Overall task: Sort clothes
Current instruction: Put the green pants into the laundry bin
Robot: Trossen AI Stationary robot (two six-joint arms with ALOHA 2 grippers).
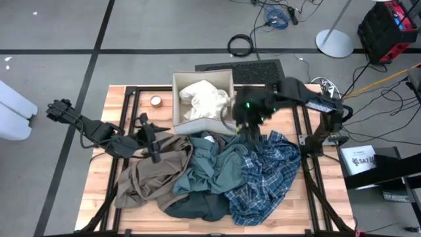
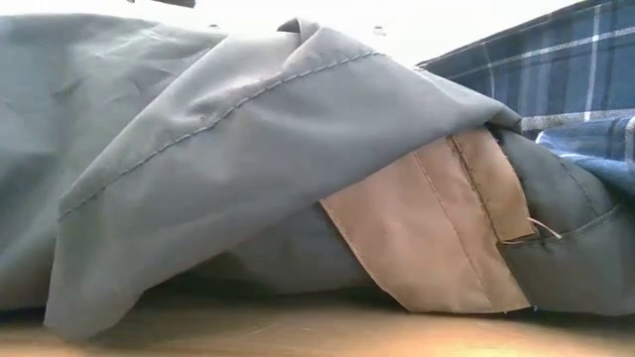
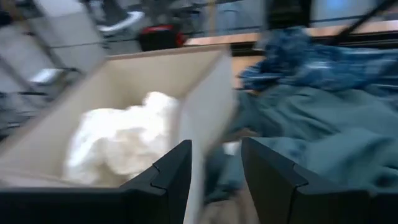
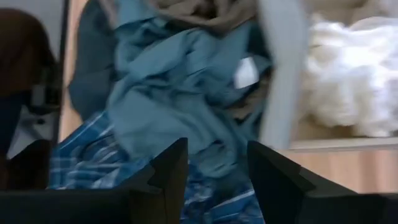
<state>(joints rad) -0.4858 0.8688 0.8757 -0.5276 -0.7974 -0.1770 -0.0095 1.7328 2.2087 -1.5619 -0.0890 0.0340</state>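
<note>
A heap of clothes lies on the wooden table: a tan-brown garment (image 1: 146, 174), a teal-grey shirt (image 1: 212, 163), a blue plaid shirt (image 1: 264, 172) and a dark slate piece (image 1: 197, 207). Cream-white pieces (image 1: 204, 97) lie inside the beige fabric box (image 1: 179, 82) at the table's far side. My left gripper (image 1: 154, 138) is open and empty at the heap's left, near the box's left corner; its wrist view (image 3: 214, 168) looks at the box wall (image 3: 208, 93). My right gripper (image 1: 242, 125) is open and empty above the heap's far right, beside the box; its wrist view (image 4: 217, 168) looks down on the teal-grey shirt (image 4: 168, 93).
A small roll of tape (image 1: 156, 101) lies left of the box. A black frame (image 1: 128, 99) runs along the table's sides. In the low view the teal-grey shirt (image 2: 198, 129) and a tan patch (image 2: 437, 228) fill the picture close to the camera. Bare wood shows at the near edge (image 1: 296, 217).
</note>
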